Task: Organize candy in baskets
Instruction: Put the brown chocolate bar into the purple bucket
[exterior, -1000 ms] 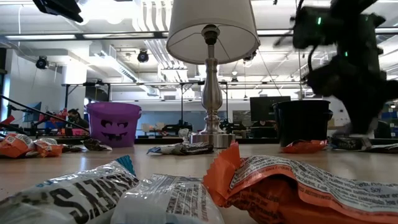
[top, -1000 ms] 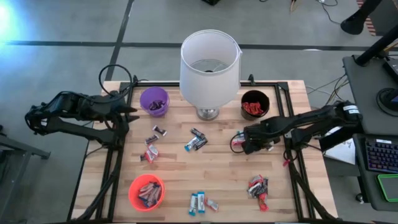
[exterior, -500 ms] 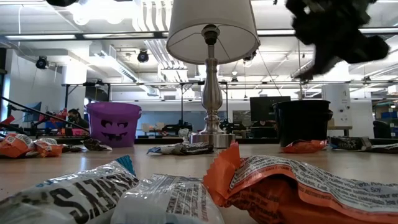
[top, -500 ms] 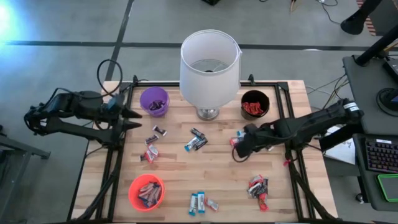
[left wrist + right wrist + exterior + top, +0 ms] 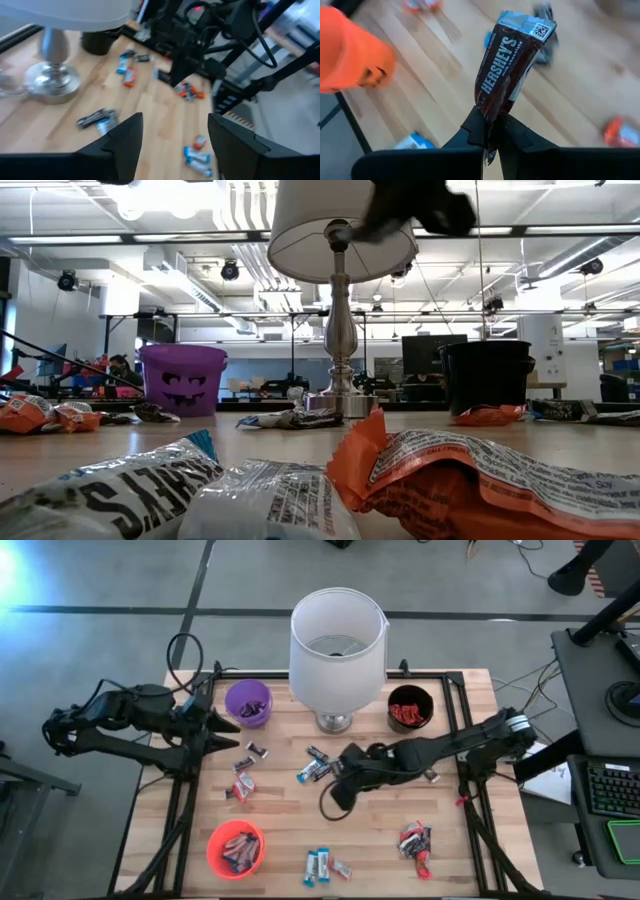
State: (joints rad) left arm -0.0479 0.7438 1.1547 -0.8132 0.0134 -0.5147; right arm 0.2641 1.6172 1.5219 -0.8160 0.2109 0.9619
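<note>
Right gripper is seen closed on one end of a dark brown shiny-wrapped Hershey's milk chocolate bar; the bar stands clear of the pale wooden slatted worktop, so it is judged to be in carry rather than at pick-up. In the high view the right arm is stretched long from the 3 o'clock edge toward the worktop centre, nearly flat, with the wrist about mid-worktop; the held bar itself cannot be made out from above. The small round purple basket at 11 o'clock already holds dark wrappers, so it is judged the likely destination.

Left gripper has its fingers spread with nothing between them; it is poised at the 9 o'clock edge, just beside the purple basket, the arm folded back outside the frame, apparently out of the way.

Other containers: small round black basket at 1 o'clock holds red wrappers; small round orange-red basket at 7 o'clock holds red-and-white and dark pieces; sorting by wrapper colour is inferred. Loose wrapped mini bars remain on the worktop: a blue-and-white and dark cluster near centre, a mixed group at 9 o'clock, blue-and-white pieces at 6 o'clock, a red heap at 5 o'clock. A tall white drum-shade lamp on a metal base stands at 12 o'clock between the purple and black baskets.
</note>
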